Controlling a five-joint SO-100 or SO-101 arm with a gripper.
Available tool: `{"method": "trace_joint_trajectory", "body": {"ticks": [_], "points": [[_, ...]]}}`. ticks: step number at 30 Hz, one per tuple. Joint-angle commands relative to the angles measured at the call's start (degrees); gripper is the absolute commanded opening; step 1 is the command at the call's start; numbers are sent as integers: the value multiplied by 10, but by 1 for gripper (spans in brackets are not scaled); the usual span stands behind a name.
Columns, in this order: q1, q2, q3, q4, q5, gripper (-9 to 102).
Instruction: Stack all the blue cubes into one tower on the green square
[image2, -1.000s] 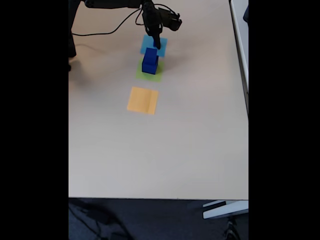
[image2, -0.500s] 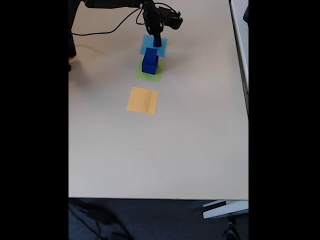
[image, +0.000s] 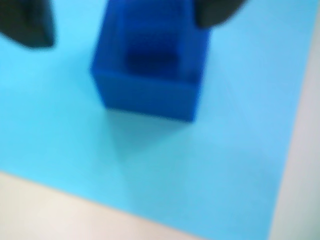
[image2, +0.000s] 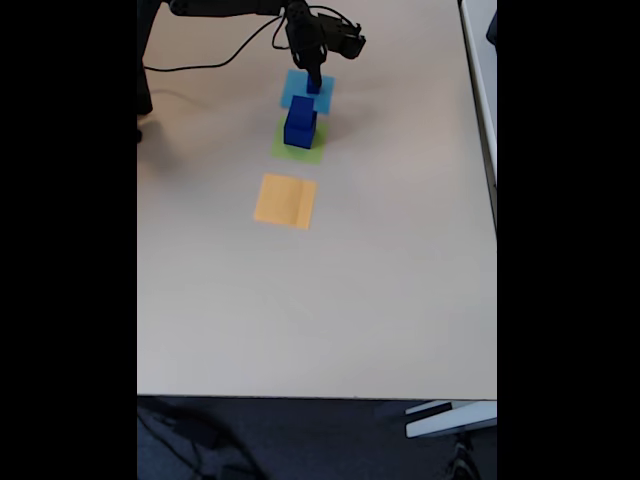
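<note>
The gripper (image2: 313, 80) has barely moved over the last second and now sits low over the light-blue patch (image2: 296, 90), its dark fingers (image: 25, 22) spread either side of a small blue cube (image: 150, 75) in the wrist view. The jaws stand apart, straddling the cube with a clear gap on the left side; on the right I can't tell whether the finger touches it. Nothing is gripped yet, by the look of it.

Just beside that patch, the green square (image2: 300, 150) already carries a tower of blue cubes (image2: 299, 122), which has stayed put. The orange patch (image2: 285, 200) lies bare further down the table (image2: 400, 280). So this seems to be the pickup of another cube for the tower; closing on it comes next.
</note>
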Motion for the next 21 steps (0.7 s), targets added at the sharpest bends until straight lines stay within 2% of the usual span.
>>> {"method": "trace_joint_trajectory", "body": {"ticks": [1, 11, 21], "points": [[4, 23, -42, -4, 3, 13], [3, 10, -58, 0, 7, 7], [2, 9, -61, -1, 7, 17]]}}
